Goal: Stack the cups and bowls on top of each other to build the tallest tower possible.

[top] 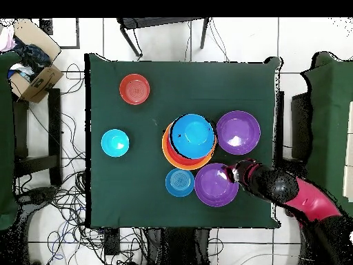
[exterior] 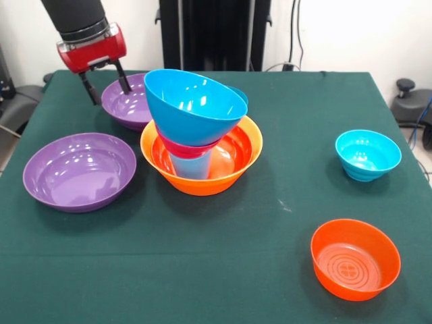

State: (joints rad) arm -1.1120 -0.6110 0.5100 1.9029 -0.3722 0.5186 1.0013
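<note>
The tower stands mid-table: a large orange bowl [exterior: 229, 165] [top: 167, 150] holds an upright light blue cup [exterior: 191, 167], a magenta bowl [exterior: 177, 146] and a tilted blue bowl [exterior: 196, 102] [top: 192, 132] on top. My gripper [exterior: 108, 91] [top: 238, 172] is open at the far purple bowl [exterior: 131, 108] [top: 216, 185], one finger inside its rim and one outside. A second purple bowl [exterior: 79, 169] [top: 238, 132] lies at the front left. A cyan bowl [exterior: 368, 154] [top: 114, 142] and a red-orange bowl [exterior: 354, 258] [top: 134, 89] sit apart on the right.
Another cyan bowl [top: 180, 182] sits beside the far purple bowl, mostly hidden behind the tower in the front view. The green table [exterior: 270, 223] has edges on all sides. A cardboard box [top: 34, 79] and cables lie on the floor.
</note>
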